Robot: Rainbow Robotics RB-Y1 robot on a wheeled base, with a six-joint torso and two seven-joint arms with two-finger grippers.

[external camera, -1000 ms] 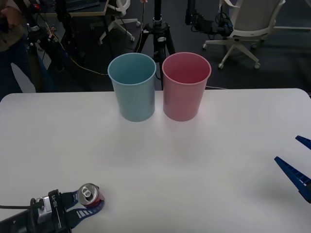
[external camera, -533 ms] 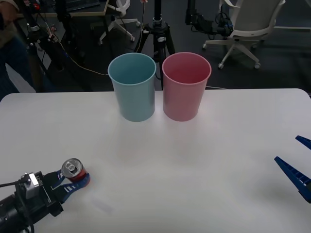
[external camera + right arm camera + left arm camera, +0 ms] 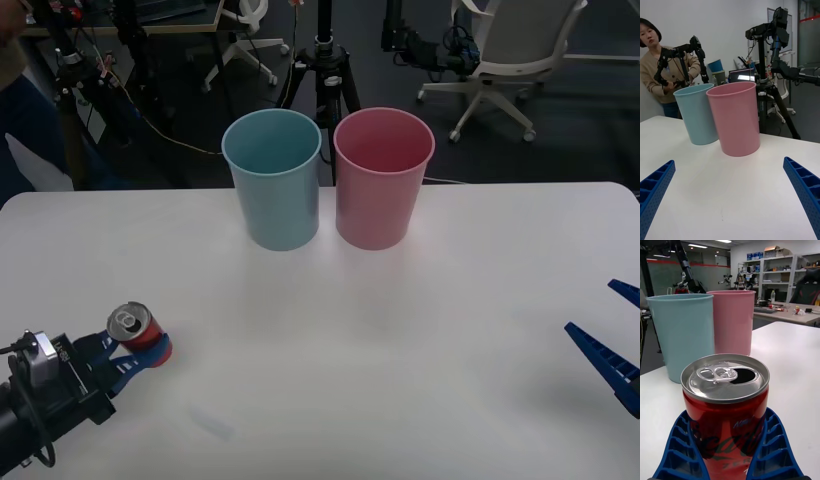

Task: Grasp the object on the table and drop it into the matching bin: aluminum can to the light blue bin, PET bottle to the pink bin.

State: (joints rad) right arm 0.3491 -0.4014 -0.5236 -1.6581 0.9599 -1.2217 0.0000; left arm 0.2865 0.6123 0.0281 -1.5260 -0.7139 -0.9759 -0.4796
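Left gripper [image 3: 140, 352] clamped on the red can [image 3: 133, 329], upright at the near left of the table [image 3: 400, 340].
Far centre, the blue bin [image 3: 272, 180] stands just beside the pink bin [image 3: 384, 178]; right gripper [image 3: 612, 335] waits open, near right.

You count here:
Cans: one red can [image 3: 136, 330]
Bins: two, one light blue bin [image 3: 273, 180], one pink bin [image 3: 382, 178]
Tables: one table [image 3: 400, 340]
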